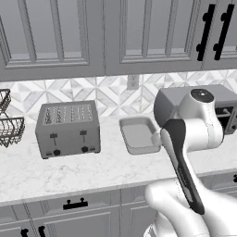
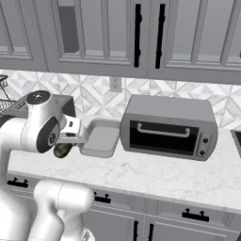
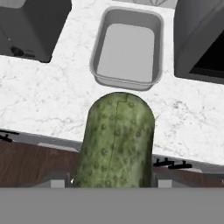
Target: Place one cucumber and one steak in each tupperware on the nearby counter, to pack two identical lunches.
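Note:
My gripper (image 3: 112, 183) is shut on a bumpy green cucumber (image 3: 116, 140), which stands up large between the fingers in the hand view. In the right base view the cucumber (image 2: 62, 150) hangs under the hand (image 2: 70, 134), above the front part of the white marbled counter (image 2: 155, 176). An empty grey tupperware (image 3: 127, 48) lies on the counter just beyond the cucumber's tip, with a gap between them. The same tupperware (image 1: 139, 135) sits between the toaster and the toaster oven, to the right of my hand (image 2: 100, 136).
A silver toaster (image 1: 68, 128) stands left of the tupperware and a grey toaster oven (image 2: 167, 127) right of it. A wire basket (image 1: 9, 122) is at the far left. Grey cabinets with black handles (image 1: 75, 203) run below the counter edge.

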